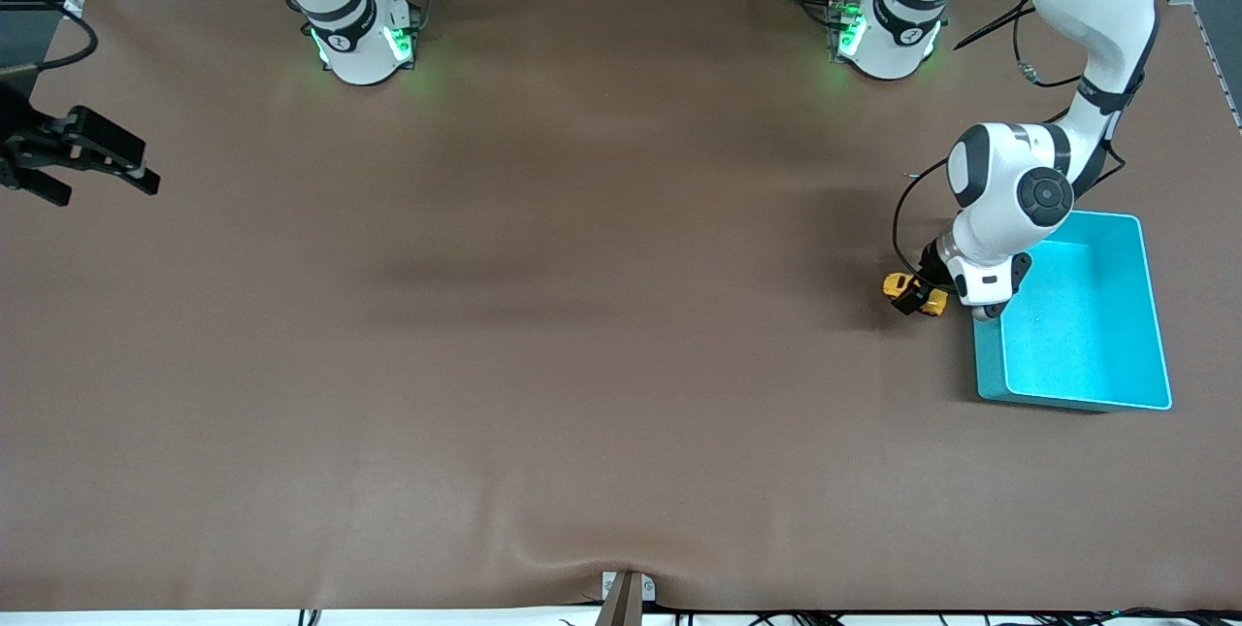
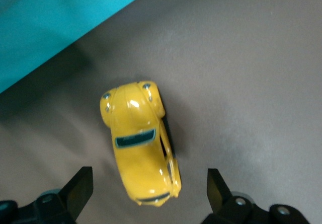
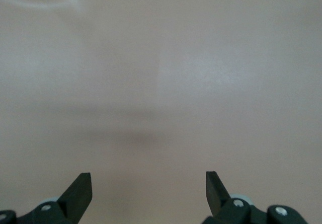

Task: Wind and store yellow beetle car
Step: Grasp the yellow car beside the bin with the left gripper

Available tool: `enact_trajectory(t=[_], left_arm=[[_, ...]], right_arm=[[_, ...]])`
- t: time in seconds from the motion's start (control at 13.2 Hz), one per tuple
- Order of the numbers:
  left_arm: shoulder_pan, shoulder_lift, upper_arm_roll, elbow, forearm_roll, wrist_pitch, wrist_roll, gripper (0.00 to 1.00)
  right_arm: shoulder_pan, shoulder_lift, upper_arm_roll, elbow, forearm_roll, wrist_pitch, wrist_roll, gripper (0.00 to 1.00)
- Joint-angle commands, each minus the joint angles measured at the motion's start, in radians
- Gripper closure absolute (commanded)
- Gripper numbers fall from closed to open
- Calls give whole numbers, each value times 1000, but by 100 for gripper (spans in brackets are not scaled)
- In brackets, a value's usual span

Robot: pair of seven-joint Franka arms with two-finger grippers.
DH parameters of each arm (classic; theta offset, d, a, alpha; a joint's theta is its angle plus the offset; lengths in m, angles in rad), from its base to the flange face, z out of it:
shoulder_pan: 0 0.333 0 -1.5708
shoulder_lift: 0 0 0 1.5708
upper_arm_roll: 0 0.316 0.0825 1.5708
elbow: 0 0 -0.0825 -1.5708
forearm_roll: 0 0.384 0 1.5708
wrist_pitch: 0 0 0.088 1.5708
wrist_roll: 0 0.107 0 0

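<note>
The left end effector (image 1: 916, 299) hangs wide open, holding nothing, straddling the yellow beetle car (image 2: 141, 142) on the desk (image 1: 543, 315) just beside the turquoise bin (image 1: 990, 354), seemingly ready to grip; the right end effector (image 1: 131, 175) waits open and empty at the right arm's end.

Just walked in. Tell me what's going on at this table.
The left gripper hangs open over the yellow toy car, which sits on the table beside the turquoise bin. The car is not gripped or in the bin yet. The right gripper waits, open, over the right arm's end of the table.
</note>
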Motion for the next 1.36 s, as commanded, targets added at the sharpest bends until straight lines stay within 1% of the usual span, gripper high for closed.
enact_trajectory(t=[0.0, 0.08, 0.15, 0.3, 0.53, 0.68, 0.76, 0.83, 0.91, 1.06, 1.21, 1.29], left_arm=[[11, 20, -4, 3, -7, 63, -8, 48], [11, 21, -3, 5, -7, 65, -8, 85], [11, 21, -3, 5, -7, 65, -8, 98], [6, 10, -4, 6, -7, 65, -6, 100], [3, -51, -11, 8, 0, 50, 18, 100], [3, -112, -15, 18, 4, -22, 122, 100], [11, -144, -15, 35, 4, -66, 189, 100], [21, -167, -15, 61, 4, -121, 264, 100], [46, -180, -15, 104, 4, -184, 332, 100], [80, -180, -14, 211, 4, -330, 452, 100], [144, -169, -14, 302, 4, -444, 603, 100], [173, -160, -11, 322, 4, -468, 698, 100]], right_arm=[[16, -94, -8, -136, -45, 75, 26, 0], [15, -94, -8, -142, -47, 75, 27, 0], [12, -94, -9, -150, -49, 79, 25, 0], [10, -94, -11, -162, -82, 90, 25, 0], [2, -95, -17, -188, -84, 113, 14, 0], [-1, -92, -17, -187, -84, 115, 14, 0], [13, -91, -31, -188, -84, 121, 14, 0], [40, -91, -54, -187, -84, 121, 14, 0], [71, -89, -92, -185, -82, 121, 14, 0], [134, -89, -167, -183, -75, 121, 16, 0], [148, -88, -180, -182, -73, 125, 22, 0], [143, -86, -180, -180, -69, 129, 26, 0]])
